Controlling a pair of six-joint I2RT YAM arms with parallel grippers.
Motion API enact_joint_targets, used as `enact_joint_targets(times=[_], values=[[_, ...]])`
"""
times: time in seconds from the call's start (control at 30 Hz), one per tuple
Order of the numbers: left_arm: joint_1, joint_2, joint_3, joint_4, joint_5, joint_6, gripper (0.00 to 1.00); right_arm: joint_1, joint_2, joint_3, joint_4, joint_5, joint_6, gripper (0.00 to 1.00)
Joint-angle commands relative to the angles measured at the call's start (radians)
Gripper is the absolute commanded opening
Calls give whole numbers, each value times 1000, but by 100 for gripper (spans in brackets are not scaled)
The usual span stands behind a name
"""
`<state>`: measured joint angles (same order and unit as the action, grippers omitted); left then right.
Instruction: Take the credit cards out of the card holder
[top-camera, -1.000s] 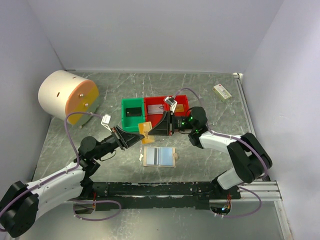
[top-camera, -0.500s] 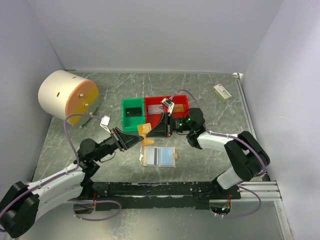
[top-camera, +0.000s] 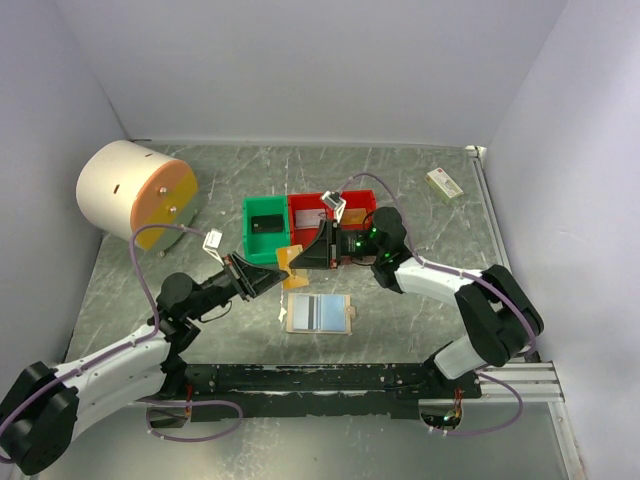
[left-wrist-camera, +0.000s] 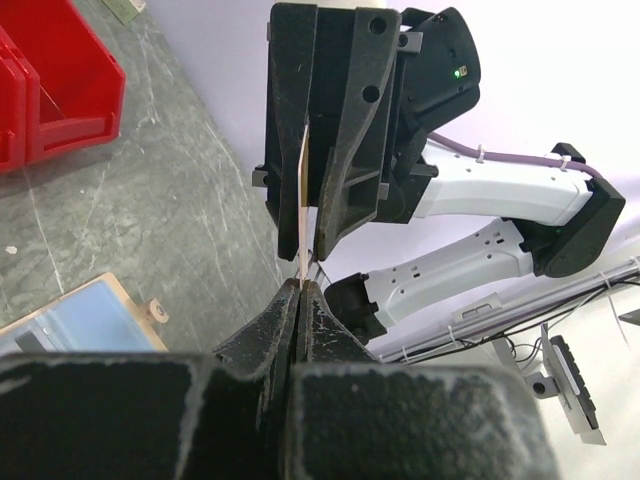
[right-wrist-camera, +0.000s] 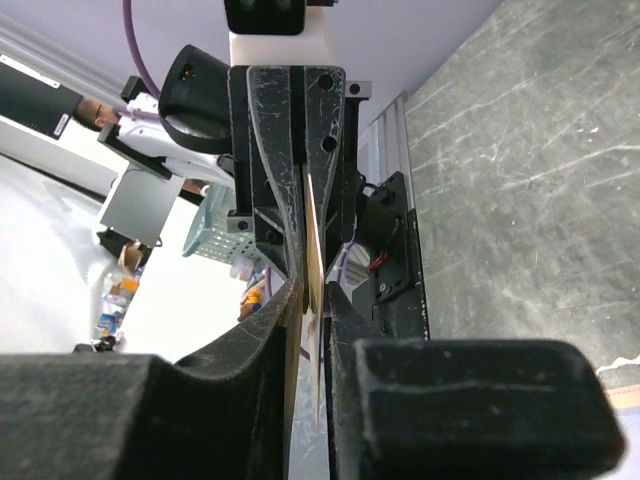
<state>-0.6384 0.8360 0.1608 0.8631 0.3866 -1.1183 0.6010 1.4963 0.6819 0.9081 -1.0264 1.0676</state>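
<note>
Credit cards are partly dealt with. From above, a dark card (top-camera: 266, 224) lies in the green bin (top-camera: 247, 230), and a gold card (top-camera: 289, 258) is held in the air just beside that bin. The open card holder (top-camera: 318, 313) lies flat on the table (top-camera: 420, 320) nearer the arms. The left gripper (top-camera: 279, 268) and right gripper (top-camera: 304, 259) meet tip to tip on the gold card.

In the left wrist view, the card stands edge-on. The left fingers are clenched on its near edge, and the right jaws are slightly open around its far part.

The right wrist view shows the same card from the other side.

This looks like a hand-over. The receiving grip should be firm before the other jaws open. The grippers should then part along the card's plane, without twisting, so it neither bends nor drops.
</note>
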Motion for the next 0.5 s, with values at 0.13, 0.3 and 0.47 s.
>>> enact_joint_targets(times=[0.13, 0.3, 0.47], values=[[3, -14, 36, -23, 5, 43, 7, 5, 20, 15, 118, -9, 60, 10], [3, -20, 45, -44, 3, 55, 7, 6, -4, 4, 39, -8, 3, 20], [2, -7, 26, 11, -1, 37, 7, 5, -14, -8, -5, -8, -25, 23]])
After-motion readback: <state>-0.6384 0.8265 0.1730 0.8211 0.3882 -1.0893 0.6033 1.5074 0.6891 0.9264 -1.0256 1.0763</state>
